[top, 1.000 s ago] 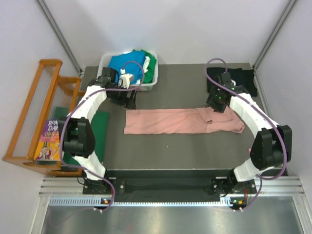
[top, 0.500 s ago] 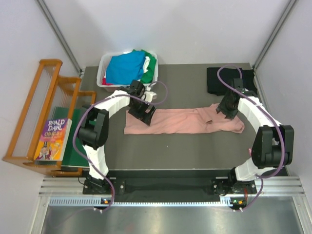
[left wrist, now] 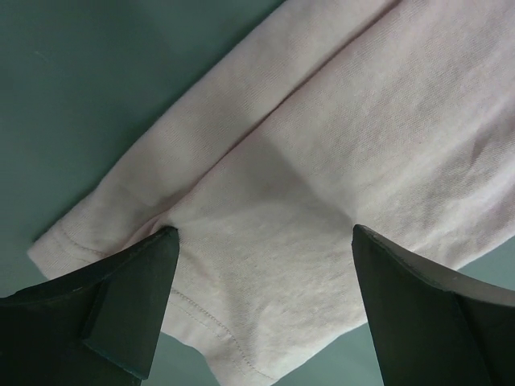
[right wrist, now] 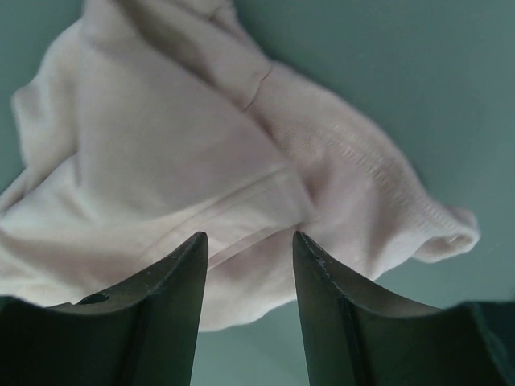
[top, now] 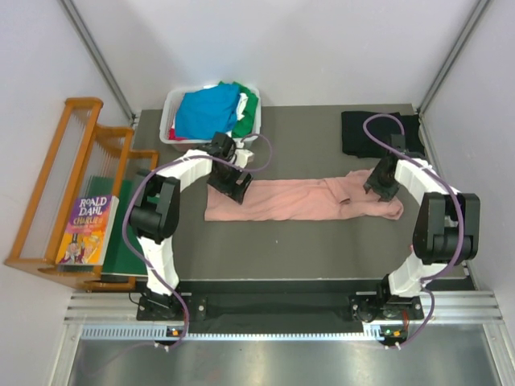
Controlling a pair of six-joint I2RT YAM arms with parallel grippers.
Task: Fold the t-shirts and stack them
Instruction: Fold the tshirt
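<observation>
Both arms have lowered over the cloth since a second ago: the left gripper (top: 229, 182) came down to the left end of the pink shirt (top: 298, 199), and the right gripper (top: 382, 184) slid down onto its right end. The pink shirt lies mid-table (top: 306, 241) as a long narrow strip, already folded lengthways. Its long axis runs left to right across the arms, with the stitched hem at the left and a bunched, rumpled end with a ribbed edge at the right. In the left wrist view the fingers stand wide apart, straddling the hem corner with nothing pinched. In the right wrist view the fingers are parted more narrowly above the bunched cloth, also holding nothing. By my reading the job is early. A black shirt (top: 378, 133) sits in the far right corner, seemingly folded and perhaps the start of the stack. The pink one looks about halfway, still needing its crosswise folds and a move to the stack. A blue shirt (top: 205, 112) and others are heaped in the basket, untouched.
</observation>
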